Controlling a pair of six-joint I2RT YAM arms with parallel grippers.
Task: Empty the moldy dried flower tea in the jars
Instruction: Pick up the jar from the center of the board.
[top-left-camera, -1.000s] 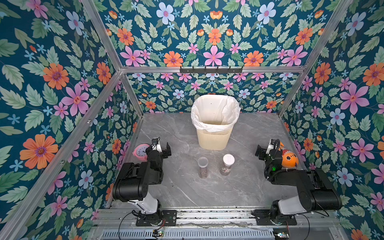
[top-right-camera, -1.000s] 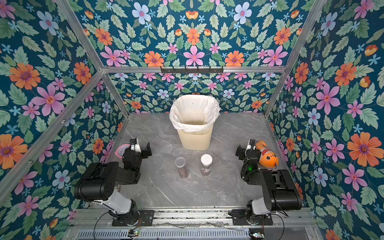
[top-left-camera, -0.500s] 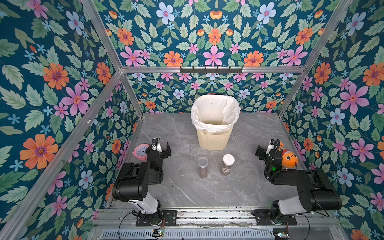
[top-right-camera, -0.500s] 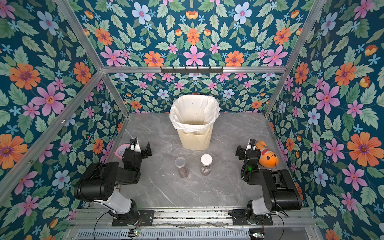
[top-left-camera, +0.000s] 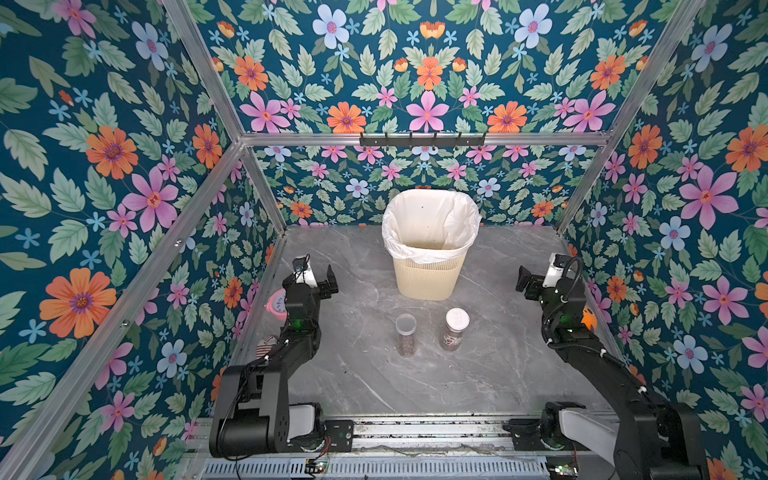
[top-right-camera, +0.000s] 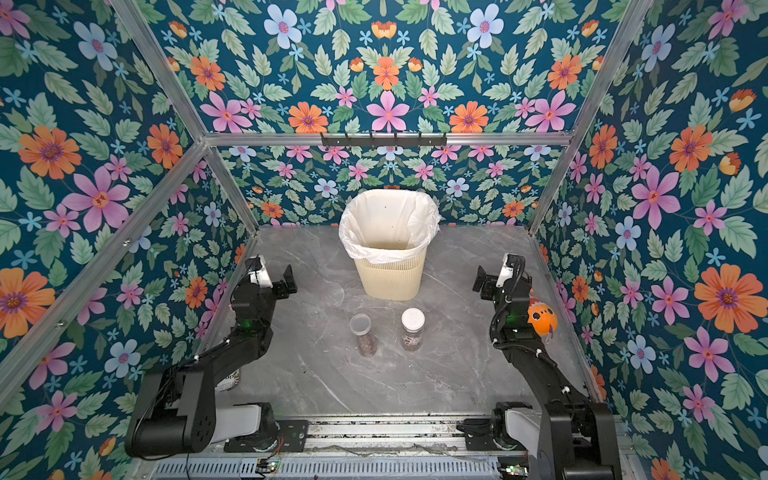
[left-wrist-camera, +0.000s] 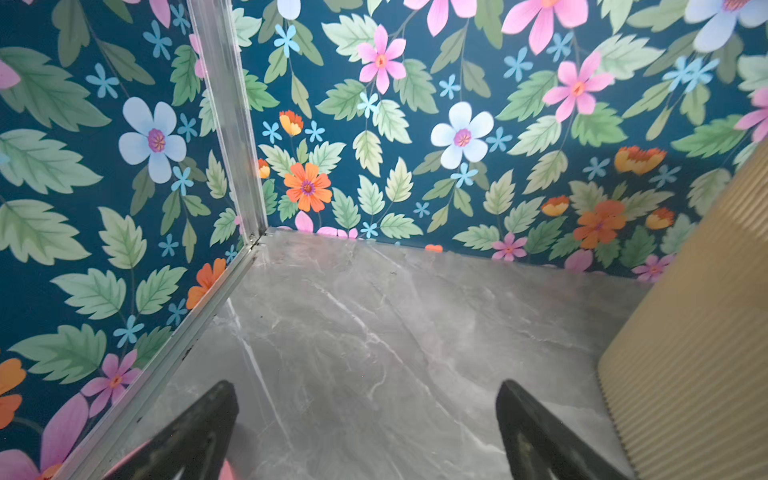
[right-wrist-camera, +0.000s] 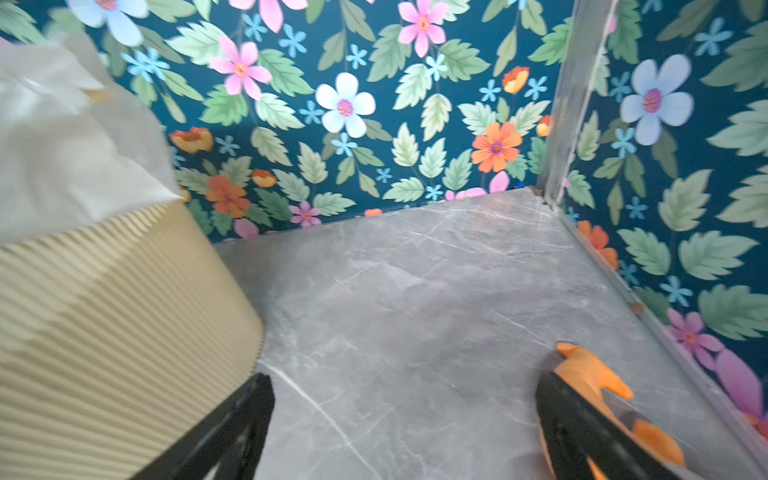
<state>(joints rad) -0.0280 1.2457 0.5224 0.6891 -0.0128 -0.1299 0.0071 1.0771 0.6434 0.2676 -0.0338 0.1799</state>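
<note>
The left fingers (left-wrist-camera: 195, 436) stand spread wide and empty over the bare table (left-wrist-camera: 374, 332). The right fingers (right-wrist-camera: 232, 428) are just as wide and empty. Between the arms, before the cream bin (top-left-camera: 428, 274), the clear-lidded jar (top-left-camera: 406, 330) and the white-lidded jar (top-left-camera: 456, 321) stand upright and lidded, with tea (top-left-camera: 406, 345) inside.

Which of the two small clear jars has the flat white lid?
The wider clear cylindrical jar, on the robot's right of the pair, carries the flat white round lid. The narrower clear jar beside it has a clear lid.
</note>
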